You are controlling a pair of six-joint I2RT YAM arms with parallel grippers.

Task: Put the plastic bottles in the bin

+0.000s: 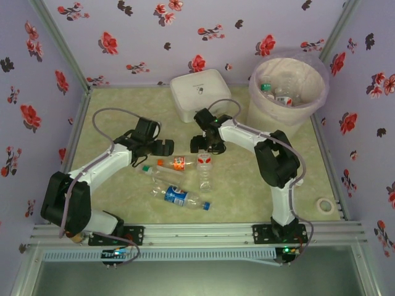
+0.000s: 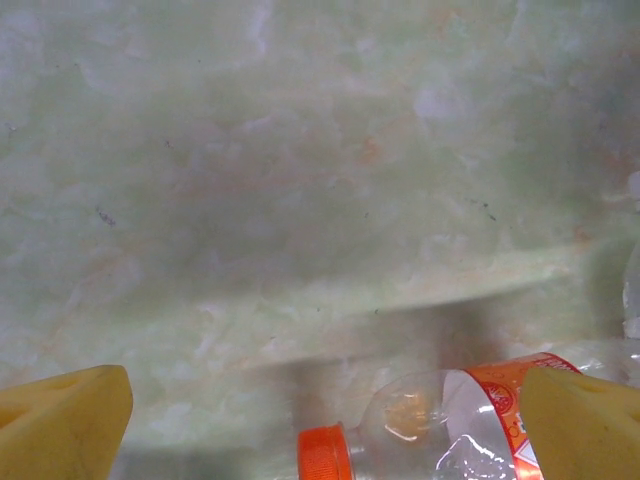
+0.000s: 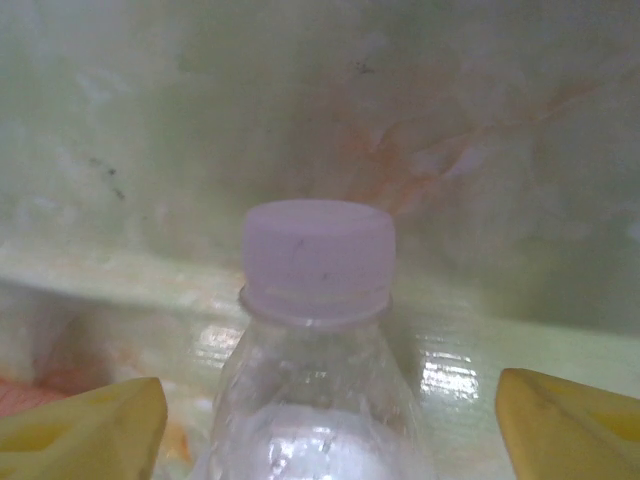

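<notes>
1. Lying on the table (image 1: 259,185), a clear bottle (image 1: 205,172) with a red-and-white label is placed just below the right gripper (image 1: 203,147), its far end tucked under the fingers.
2. In the right wrist view this bottle (image 3: 318,300) is seen between the two yellow fingers (image 3: 85,430). A gap is left on either side, so the jaws are spread and nothing is gripped.
3. A pale cap, not made out from above, is shown there pointing away from the camera.
4. From above, the long axis is seen to run near-to-far, the clear body toward the arm bases.
5. An orange-labelled bottle (image 1: 178,163) is laid crosswise just to the left, its orange cap toward the left arm's side.
6. The left gripper (image 1: 164,147) is held wide open above it, empty. In the left wrist view the orange-labelled bottle (image 2: 450,415) is crossed by the right finger (image 2: 585,425).
7. A blue-labelled bottle (image 1: 178,196) is found nearer the bases.
8. The bin (image 1: 262,105) is set at the far right, with bottles inside.
</notes>
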